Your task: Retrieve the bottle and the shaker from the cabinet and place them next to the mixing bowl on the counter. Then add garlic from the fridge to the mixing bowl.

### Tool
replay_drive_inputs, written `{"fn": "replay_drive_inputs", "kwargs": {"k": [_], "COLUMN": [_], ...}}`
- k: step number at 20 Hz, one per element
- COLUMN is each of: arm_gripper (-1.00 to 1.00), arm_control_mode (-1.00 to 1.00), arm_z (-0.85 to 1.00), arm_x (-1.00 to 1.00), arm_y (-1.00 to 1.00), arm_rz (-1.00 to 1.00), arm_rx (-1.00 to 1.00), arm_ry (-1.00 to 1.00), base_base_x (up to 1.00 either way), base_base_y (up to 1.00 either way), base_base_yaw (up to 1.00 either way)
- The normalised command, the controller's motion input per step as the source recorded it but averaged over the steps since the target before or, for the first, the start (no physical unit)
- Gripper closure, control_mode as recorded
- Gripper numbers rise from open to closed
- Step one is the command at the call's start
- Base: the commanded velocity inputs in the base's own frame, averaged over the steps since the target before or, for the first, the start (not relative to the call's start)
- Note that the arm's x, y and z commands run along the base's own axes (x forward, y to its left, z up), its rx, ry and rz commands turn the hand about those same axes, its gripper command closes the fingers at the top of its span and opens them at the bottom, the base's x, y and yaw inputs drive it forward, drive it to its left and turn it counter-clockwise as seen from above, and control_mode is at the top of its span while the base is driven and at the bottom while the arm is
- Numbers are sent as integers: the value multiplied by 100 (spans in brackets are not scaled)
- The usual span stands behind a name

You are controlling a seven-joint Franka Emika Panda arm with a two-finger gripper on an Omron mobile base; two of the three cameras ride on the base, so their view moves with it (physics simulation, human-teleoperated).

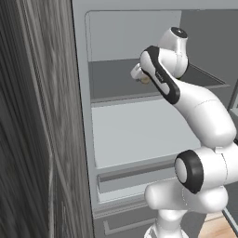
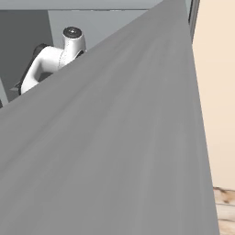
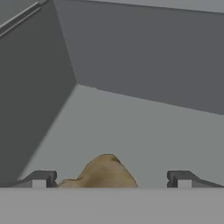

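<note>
In my hand view the gripper [image 3: 111, 179] stands wide: its two dark finger tips [image 3: 40, 179] sit far apart at the bottom of the picture, one at each side, with a broad gap between them. I see nothing clamped in them. The garlic [image 3: 101, 173], a brownish-tan lump, lies between the tips, closer to the tip at the left of that view than to the other. I cannot tell whether either tip touches it; on the right there is clear shelf between the lump and the tip. Its lower part is cut off at the bottom of the view, so I read only its rounded top.

The garlic rests on a pale grey shelf [image 3: 144, 131] inside the fridge [image 1: 81, 116], with the dark back wall and a side wall meeting in a corner beyond it.

From my left base view the arm reaches up into the open fridge and the hand sits over the upper shelf. A small tan spot, the garlic [image 1: 145, 80], shows just beside the hand there. Below it I see a lower shelf and a drawer front [image 1: 135, 179].

In my right base view a large flat grey panel [image 2: 128, 147] stands close before the camera, with part of the arm above it at the upper left.
</note>
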Motion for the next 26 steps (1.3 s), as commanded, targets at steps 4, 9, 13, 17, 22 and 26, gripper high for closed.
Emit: {"fn": "replay_drive_inputs", "kwargs": {"k": [4, 9, 13, 17, 22, 26], "arm_gripper": [-100, -100, -100, -100, -100, -100], "arm_control_mode": [-100, -100, -100, -100, -100, -100], "arm_z": [-2, -19, -29, -23, -5, 0], "arm_x": [5, 8, 0, 0, 0, 0], "arm_y": [0, 6, 14, 9, 1, 0], "arm_rz": [0, 0, 0, 0, 0, 0], "arm_rx": [0, -1, -2, -1, 0, 0], "arm_ry": [0, 0, 0, 0, 0, 0], "base_base_x": [0, 0, 0, 0, 0, 0], "base_base_y": [0, 0, 0, 0, 0, 0], "base_base_yaw": [0, 0, 0, 0, 0, 0]}}
